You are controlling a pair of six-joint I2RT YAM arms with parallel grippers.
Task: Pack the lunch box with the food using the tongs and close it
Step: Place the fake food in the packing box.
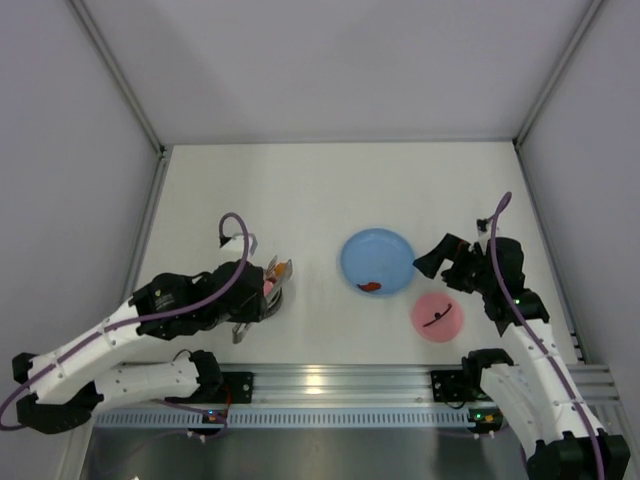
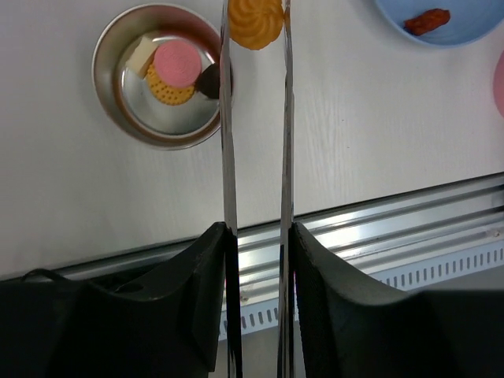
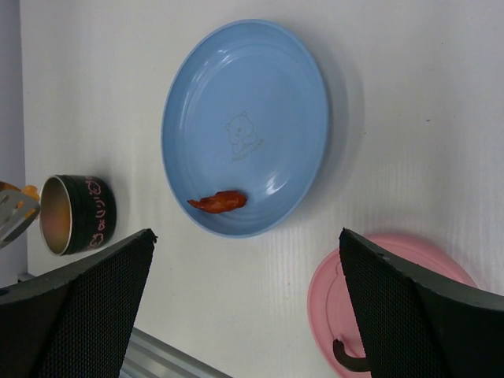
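My left gripper (image 2: 258,230) is part closed on the tongs (image 2: 227,150), its pads pressing the two thin silver arms toward each other. An orange food disc (image 2: 256,21) is pinched at the tongs' tips, hanging just right of the lunch box (image 2: 107,52). That open steel pot holds a pink disc (image 2: 177,63), an orange disc (image 2: 168,92), a cream cube (image 2: 142,54) and a dark bit (image 2: 209,79). One red-brown strip (image 3: 218,201) lies on the blue plate (image 3: 260,87). The pink lid (image 3: 390,303) rests on the table under my right gripper (image 3: 246,311), which is open and holds nothing.
A metal rail (image 2: 378,228) runs along the table's near edge. Grey walls (image 1: 70,130) enclose the white table on three sides. In the top view the plate (image 1: 385,250) sits between the arms, and the lid (image 1: 437,317) lies near the right arm.
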